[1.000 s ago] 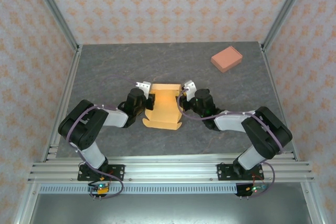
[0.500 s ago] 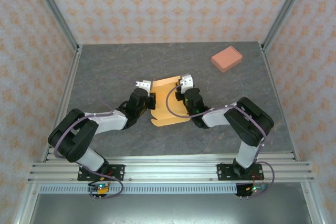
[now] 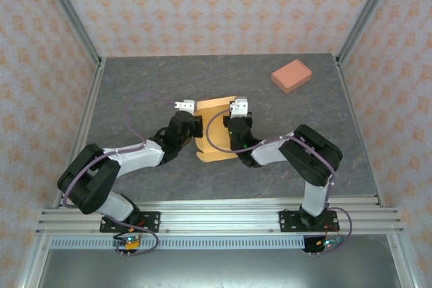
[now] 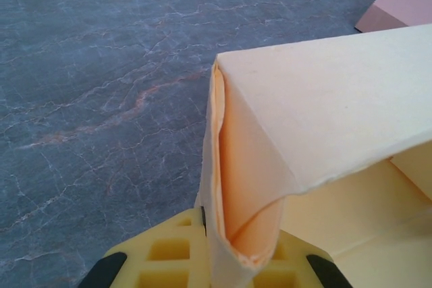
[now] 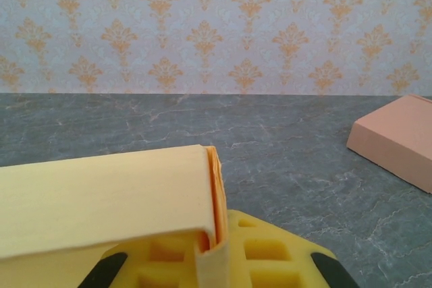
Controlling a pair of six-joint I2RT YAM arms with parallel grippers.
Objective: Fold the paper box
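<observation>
Two robot arms reach in from the near edge of a grey, marble-patterned bench (image 3: 135, 92) and meet at a yellow paper box (image 3: 214, 133) near its middle. The left claw (image 3: 196, 126) is closed tight on the box's left wall; the left wrist view shows that folded wall (image 4: 317, 99) pinched between the claw's (image 4: 236, 254) yellow pads. The right claw (image 3: 233, 126) is closed narrow on the opposite side, and the right wrist view shows a doubled paper edge (image 5: 101, 200) gripped between its (image 5: 212, 251) pads. The box is partly folded, its side walls standing up. A pink block (image 3: 291, 75) lies well apart, at the far right of the bench.
</observation>
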